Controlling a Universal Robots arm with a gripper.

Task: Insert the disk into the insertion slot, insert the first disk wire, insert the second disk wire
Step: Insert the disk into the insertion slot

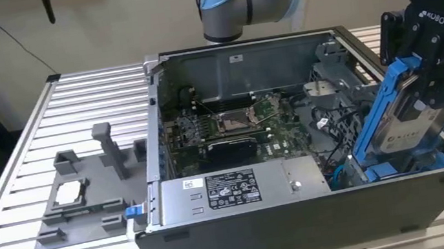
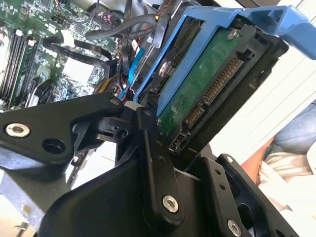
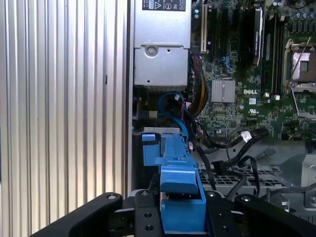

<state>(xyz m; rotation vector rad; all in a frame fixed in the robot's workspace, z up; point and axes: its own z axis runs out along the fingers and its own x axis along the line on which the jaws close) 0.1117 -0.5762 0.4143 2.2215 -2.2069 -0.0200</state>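
White printed sticker on power supply (image 1: pixel 231 188); white label on disk (image 1: pixel 407 126); logo on motherboard (image 3: pixel 224 114).

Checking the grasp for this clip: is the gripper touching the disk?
Touching. The exterior view shows the gripper shut on the disk, holding it tilted over the computer case.

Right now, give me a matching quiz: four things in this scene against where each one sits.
1 disk
2 power supply
3 grey fixture
4 motherboard

A on the slatted table, outside the case
B flat on the case's floor
C gripped in the hand, tilted, at the exterior view's right
D inside the case, along its near wall in the exterior view

Pairs: 1-C, 2-D, 3-A, 4-B
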